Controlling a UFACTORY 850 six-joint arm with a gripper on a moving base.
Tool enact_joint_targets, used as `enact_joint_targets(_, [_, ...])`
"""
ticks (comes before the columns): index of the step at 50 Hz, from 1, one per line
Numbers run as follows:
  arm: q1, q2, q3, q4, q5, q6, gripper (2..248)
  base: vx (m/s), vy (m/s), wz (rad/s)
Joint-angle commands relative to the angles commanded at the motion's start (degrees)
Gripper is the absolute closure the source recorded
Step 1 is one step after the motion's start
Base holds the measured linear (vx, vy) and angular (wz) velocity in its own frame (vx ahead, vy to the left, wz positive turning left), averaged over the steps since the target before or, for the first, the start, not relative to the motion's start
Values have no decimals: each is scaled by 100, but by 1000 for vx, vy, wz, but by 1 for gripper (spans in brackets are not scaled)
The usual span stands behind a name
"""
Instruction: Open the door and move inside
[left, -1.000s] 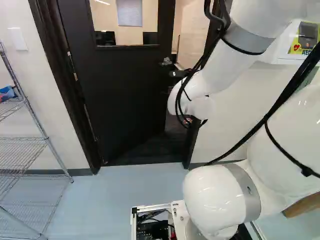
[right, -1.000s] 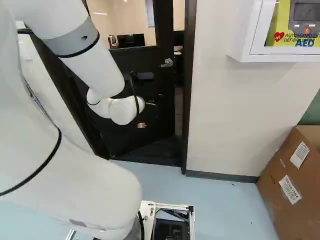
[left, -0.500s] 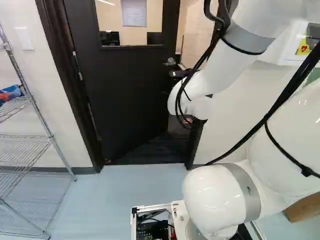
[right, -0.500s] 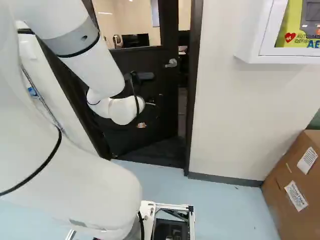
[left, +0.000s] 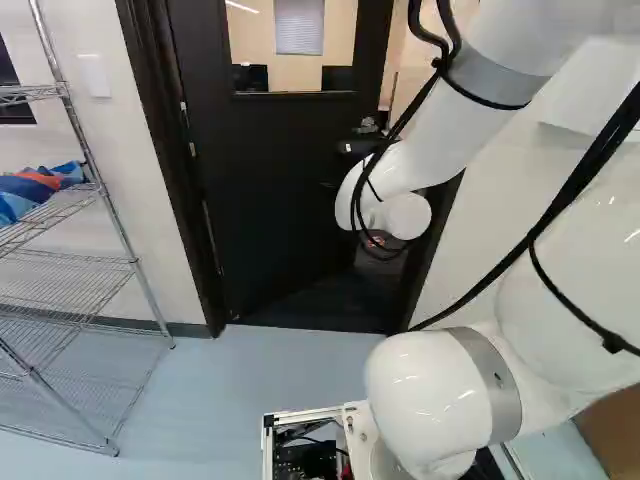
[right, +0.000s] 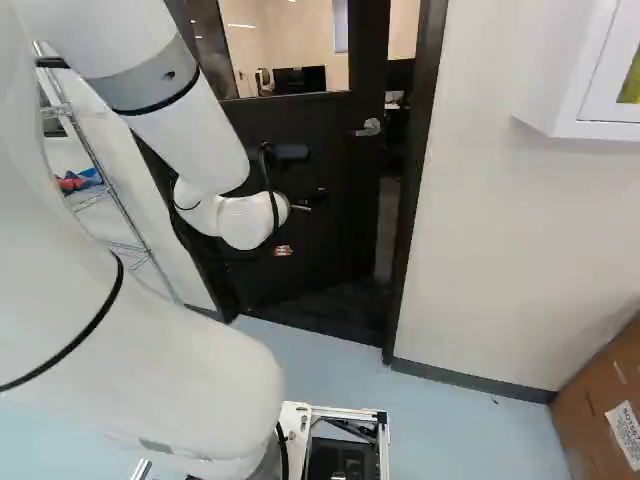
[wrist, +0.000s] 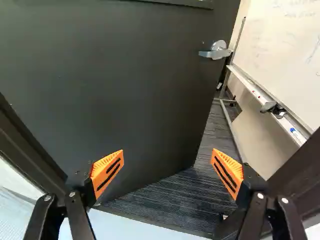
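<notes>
The dark door (left: 270, 190) (right: 310, 240) stands ajar, swung away from me into the room beyond. My gripper (right: 284, 250) is mostly hidden behind the arm's white wrist, in front of the doorway. In the wrist view the gripper (wrist: 168, 156) is open, nothing between its orange pads. Ahead of it are the door's face (wrist: 125, 90) and, beyond the door's free edge, a carpeted gap (wrist: 212, 145). The silver lever handle (wrist: 216, 51) is farther ahead on the door, untouched; it also shows in the right base view as a handle (right: 369, 128).
Dark frame posts stand on both sides, the latch-side post (right: 408, 200) near the gripper. A whiteboard (wrist: 280, 45) lines the room beyond. A wire shelf (left: 95, 260) stands left of the doorway; a white wall cabinet (right: 570, 75) and cardboard box (right: 600, 400) are to its right.
The base has turned left, so the doorway, shelf and box have shifted rightward in both base views. The arm holds its pose against its lowest joint. The door looks about equally ajar.
</notes>
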Motion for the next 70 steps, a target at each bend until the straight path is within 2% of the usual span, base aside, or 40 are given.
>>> enact_joint_targets(12, [0, 0, 0, 0, 0, 0, 3, 93, 58, 113])
enact_joint_targets(70, [0, 0, 0, 0, 0, 0, 3, 109, 49, -9])
